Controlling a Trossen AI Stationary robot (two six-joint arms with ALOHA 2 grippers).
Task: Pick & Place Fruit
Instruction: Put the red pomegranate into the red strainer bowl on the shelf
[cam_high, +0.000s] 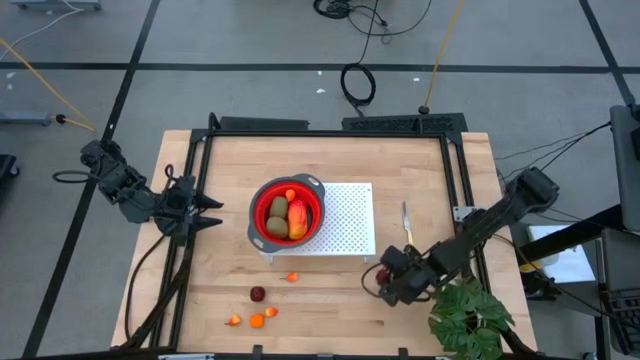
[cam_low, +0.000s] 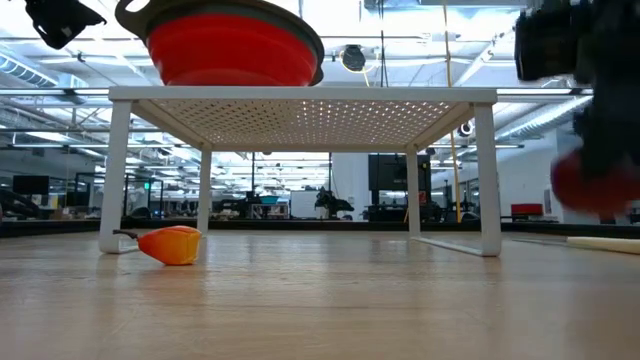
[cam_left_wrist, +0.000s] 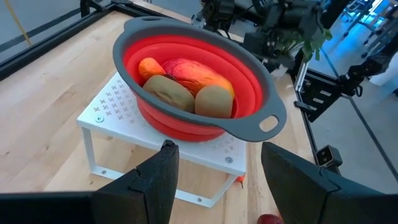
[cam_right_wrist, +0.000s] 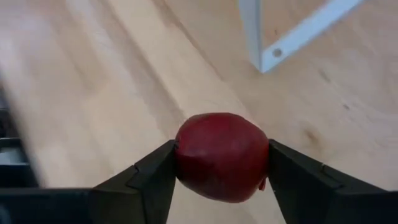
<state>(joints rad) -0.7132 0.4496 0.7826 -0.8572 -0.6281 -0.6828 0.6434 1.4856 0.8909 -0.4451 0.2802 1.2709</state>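
Observation:
A red bowl (cam_high: 262, 228) with a grey rim stands on a white perforated stand (cam_high: 348, 215) at mid-table. It holds a red-orange mango-like fruit (cam_left_wrist: 199, 73), two olive-brown ovals (cam_left_wrist: 169, 93) and an orange bit. My right gripper (cam_high: 383, 278) is at the stand's near right corner, shut on a dark red ball (cam_right_wrist: 222, 155). A second dark red ball (cam_high: 258, 293) and several tiny orange bits (cam_high: 256, 320) lie on the table near the front edge. My left gripper (cam_high: 205, 212) waits open, left of the bowl, with nothing between its fingers. My right gripper pinches the dark red ball by two opposite sides (cam_right_wrist: 186, 155) between its two fingers. The fingers (cam_right_wrist: 152, 177) slant down from the table's right side. The ball (cam_low: 590, 185) hangs clear of the table.
A yellow-handled knife (cam_high: 406, 222) lies right of the stand. A green leafy plant (cam_high: 468, 318) stands at the near right corner, close to my right arm, on its near side. An orange piece (cam_low: 172, 244) lies on the table by the stand's leg. A black frame (cam_high: 330, 128) borders the table.

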